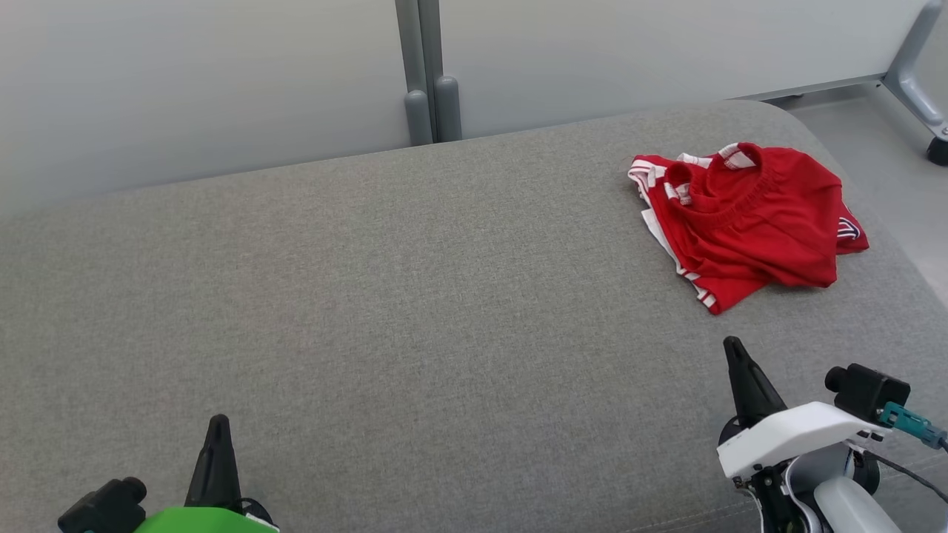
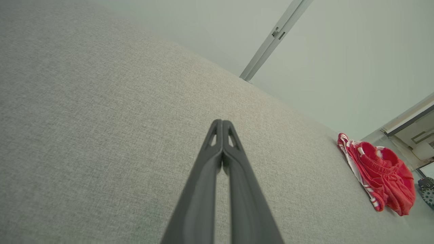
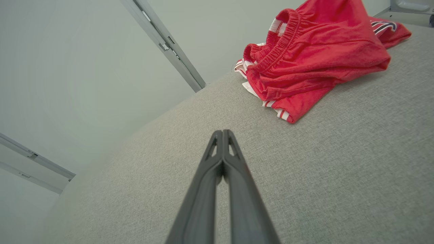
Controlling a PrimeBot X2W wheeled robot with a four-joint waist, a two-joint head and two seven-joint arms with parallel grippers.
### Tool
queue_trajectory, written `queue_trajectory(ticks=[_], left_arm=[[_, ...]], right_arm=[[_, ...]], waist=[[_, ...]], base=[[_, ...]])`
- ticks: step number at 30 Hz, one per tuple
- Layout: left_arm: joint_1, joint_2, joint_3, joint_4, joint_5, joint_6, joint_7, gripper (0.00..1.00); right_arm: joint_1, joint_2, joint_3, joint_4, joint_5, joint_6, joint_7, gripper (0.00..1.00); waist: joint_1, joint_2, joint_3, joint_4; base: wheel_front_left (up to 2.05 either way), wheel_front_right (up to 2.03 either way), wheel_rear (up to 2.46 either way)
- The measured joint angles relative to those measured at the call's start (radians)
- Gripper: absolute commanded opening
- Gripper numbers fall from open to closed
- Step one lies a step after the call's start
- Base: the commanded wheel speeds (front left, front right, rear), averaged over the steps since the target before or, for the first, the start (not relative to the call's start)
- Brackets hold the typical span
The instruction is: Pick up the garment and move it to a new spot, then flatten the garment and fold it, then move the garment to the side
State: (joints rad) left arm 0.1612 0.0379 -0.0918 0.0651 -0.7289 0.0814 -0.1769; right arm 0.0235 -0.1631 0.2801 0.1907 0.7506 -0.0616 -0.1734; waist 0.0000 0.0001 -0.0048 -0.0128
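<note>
Red shorts (image 1: 748, 222), crumpled at far right corner of grey cushion (image 1: 407, 296). Left gripper (image 1: 218, 422) and right gripper (image 1: 733, 345), both closed and empty, above cushion's near edge. Likely light, limp; best pinched at elastic waistband (image 1: 729, 201).

No words, numbers or brand names can be read anywhere. A small dark-and-white mark (image 3: 383, 26) is seen at one edge of the garment (image 3: 315, 51), but it cannot be made out.

Grey fabric cushion (image 1: 370, 296) before pale wall panels (image 1: 185, 74), grey post (image 1: 407, 44) between them.
</note>
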Motion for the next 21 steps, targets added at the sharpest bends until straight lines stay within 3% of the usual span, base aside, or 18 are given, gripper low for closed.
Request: queue_trajectory(ticks=[21], left_arm=[[-0.048, 0.017, 0.023, 0.043, -0.261, -0.048, 0.056, 0.00]], right_arm=[[-0.015, 0.014, -0.091, 0.012, 0.249, 0.044, 0.064, 0.00]], waist=[[0.0001, 0.0000, 0.003, 0.003]], base=[[0.00, 0.00, 0.00]])
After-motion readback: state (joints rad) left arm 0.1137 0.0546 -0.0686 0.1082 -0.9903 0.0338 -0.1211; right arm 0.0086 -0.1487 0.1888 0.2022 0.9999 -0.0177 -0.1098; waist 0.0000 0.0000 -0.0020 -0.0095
